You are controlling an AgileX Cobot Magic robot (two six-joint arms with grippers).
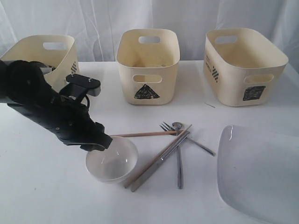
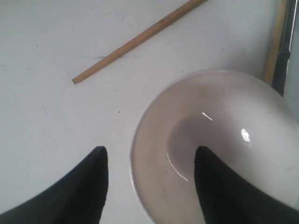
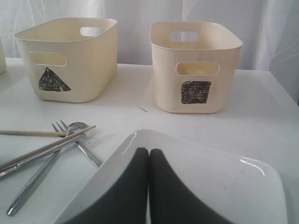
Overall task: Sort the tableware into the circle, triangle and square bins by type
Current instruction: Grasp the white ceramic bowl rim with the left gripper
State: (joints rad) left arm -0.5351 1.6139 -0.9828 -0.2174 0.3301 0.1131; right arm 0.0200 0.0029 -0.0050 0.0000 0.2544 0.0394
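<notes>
Straddling the white bowl's (image 1: 114, 161) rim, the left gripper (image 2: 150, 151) stood spread apart, while the right gripper (image 3: 149, 151) hung pressed together above the plate (image 3: 224, 182). Bowl, plate, chopsticks (image 1: 156, 159), fork (image 1: 164, 126) and spoon (image 1: 177, 125) lay unsorted on the table (image 1: 37, 186), outside the bins (image 1: 148, 65).

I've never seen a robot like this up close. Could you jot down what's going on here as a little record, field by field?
Left gripper: open, one finger inside the white bowl, the other outside its rim
Right gripper: shut, over the white square plate
Between bowl and plate: chopsticks, fork and spoon, lying loose
Bins: triangle bin in the middle, square bin on the right, third bin on the left with its mark hidden by the arm
</notes>
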